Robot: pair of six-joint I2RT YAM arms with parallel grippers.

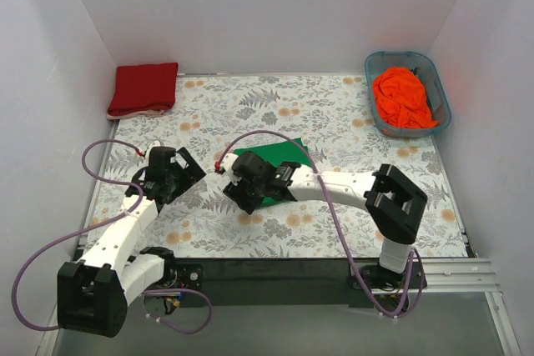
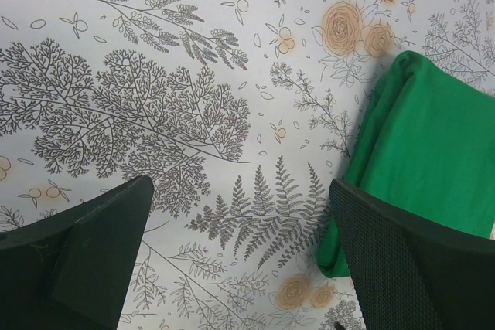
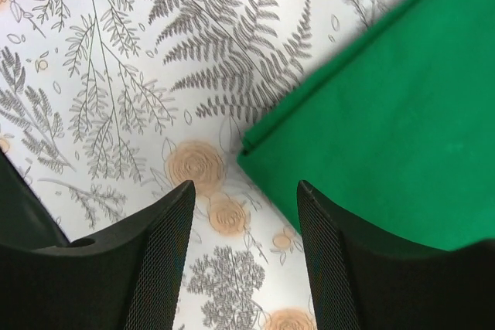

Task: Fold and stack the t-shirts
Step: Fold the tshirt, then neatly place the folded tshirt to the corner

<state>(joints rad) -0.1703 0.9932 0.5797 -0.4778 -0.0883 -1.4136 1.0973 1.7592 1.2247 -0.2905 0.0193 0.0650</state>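
A folded green t-shirt (image 1: 275, 158) lies flat mid-table; it also shows in the left wrist view (image 2: 433, 152) and the right wrist view (image 3: 387, 113). A folded dark red t-shirt (image 1: 143, 89) lies at the far left corner. A crumpled orange t-shirt (image 1: 402, 97) sits in the tub. My left gripper (image 1: 185, 174) is open and empty, left of the green shirt, over bare cloth (image 2: 240, 191). My right gripper (image 1: 242, 193) is open and empty at the green shirt's near-left corner (image 3: 246, 195).
A blue-grey plastic tub (image 1: 438, 81) stands at the far right. The floral tablecloth (image 1: 334, 114) covers the table. White walls close in the left, back and right sides. Purple cables loop off both arms.
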